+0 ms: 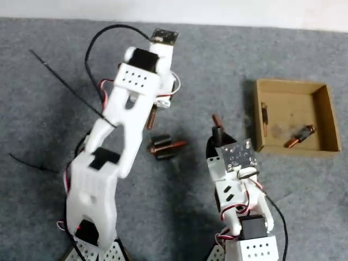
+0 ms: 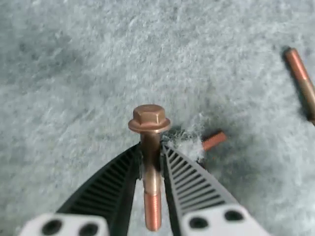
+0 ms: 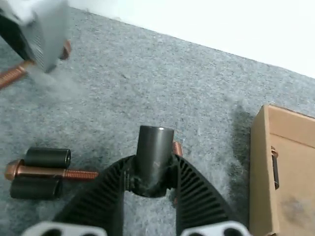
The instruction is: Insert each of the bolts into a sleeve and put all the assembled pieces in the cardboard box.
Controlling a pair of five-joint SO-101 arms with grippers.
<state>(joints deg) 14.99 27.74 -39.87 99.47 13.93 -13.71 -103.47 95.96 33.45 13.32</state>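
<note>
My left gripper [image 2: 151, 147] is shut on the shank of a copper bolt [image 2: 149, 120], hex head pointing away from the wrist; from above this bolt [image 1: 151, 117] hangs under the left gripper [image 1: 153, 111]. My right gripper [image 3: 153, 164] is shut on a black sleeve [image 3: 155, 142], held just right of centre [image 1: 217, 134]. Two black sleeves [image 1: 162, 140] [image 1: 165, 156] lie mid-table with a loose bolt [image 1: 169, 145] between them. Another bolt [image 1: 216, 119] lies just beyond the held sleeve. The cardboard box [image 1: 255, 117] at the right holds two assembled pieces [image 1: 264, 119] [image 1: 300, 136].
A short thin black strand lies on the grey carpet at the left. The white left arm [image 1: 117, 136] stretches over the table's left half. Open carpet lies between the held sleeve and the box wall [image 3: 258, 172].
</note>
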